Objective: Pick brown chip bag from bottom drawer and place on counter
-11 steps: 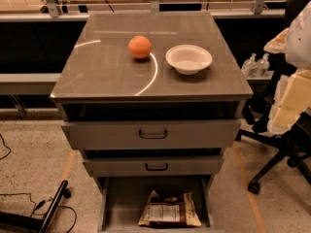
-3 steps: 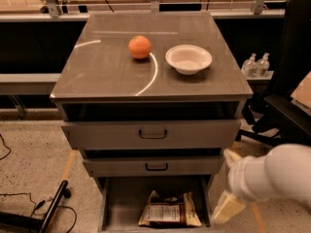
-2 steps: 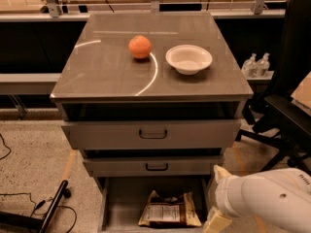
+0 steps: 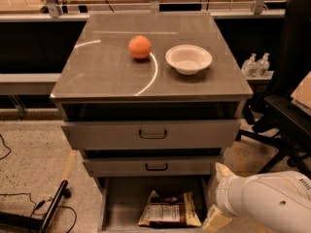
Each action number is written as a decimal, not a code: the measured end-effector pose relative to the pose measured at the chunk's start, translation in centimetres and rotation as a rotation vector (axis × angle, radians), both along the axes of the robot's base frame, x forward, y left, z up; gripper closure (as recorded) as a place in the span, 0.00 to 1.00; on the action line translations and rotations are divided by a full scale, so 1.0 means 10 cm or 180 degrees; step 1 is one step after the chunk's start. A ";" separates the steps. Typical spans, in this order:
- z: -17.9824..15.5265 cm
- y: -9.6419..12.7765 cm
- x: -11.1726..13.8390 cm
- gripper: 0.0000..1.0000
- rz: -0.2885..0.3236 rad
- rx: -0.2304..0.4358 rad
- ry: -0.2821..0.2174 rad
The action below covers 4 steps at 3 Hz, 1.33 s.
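Camera view: the hand (image 4: pixel 215 221) sits at the lower right edge of the frame, at the end of the white arm (image 4: pixel 267 203), with both fingers in view. It is open, and nothing shows in it. The brown chip bag (image 4: pixel 169 210) lies flat just to the left of the hand, label side up, on the floor of the open bottom drawer (image 4: pixel 112 203). The drawer's right wall stands between hand and bag.

That wall is the first risk. A sideways approach from where the hand is would likely knock it or nudge the drawer, so the hand probably has to come over the rim and then down. Just above and to the left of the hand, the front of the middle drawer (image 4: pixel 155 166) overhangs the back of the opening. A steep descent or a straight lift could catch it.

The bag looks crinkled, slick and flat. A shallow pinch may take only a fold of foil and let it slide out on the way up.

The desk (image 4: pixel 107 72) is well above the hand. On it, up and to the left of the hand, sit an orange ball (image 4: pixel 140 47) and a white bowl (image 4: pixel 188 58), near each other. A careless set-down could send the ball rolling.
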<state>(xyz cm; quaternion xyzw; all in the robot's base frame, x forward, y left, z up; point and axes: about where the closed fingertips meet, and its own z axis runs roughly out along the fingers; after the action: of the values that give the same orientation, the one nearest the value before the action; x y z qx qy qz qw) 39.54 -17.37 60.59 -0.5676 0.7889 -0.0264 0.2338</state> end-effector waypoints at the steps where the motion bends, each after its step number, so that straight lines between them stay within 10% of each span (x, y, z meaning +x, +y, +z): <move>1: -0.10 0.04 0.01 0.00 0.0015 -0.0053 0.0006; 4: -1.20 0.57 0.29 0.00 0.0262 0.0103 0.0244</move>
<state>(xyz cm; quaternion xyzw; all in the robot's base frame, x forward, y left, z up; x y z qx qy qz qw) 42.47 -11.68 48.57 -0.5964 0.7736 0.0178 0.2134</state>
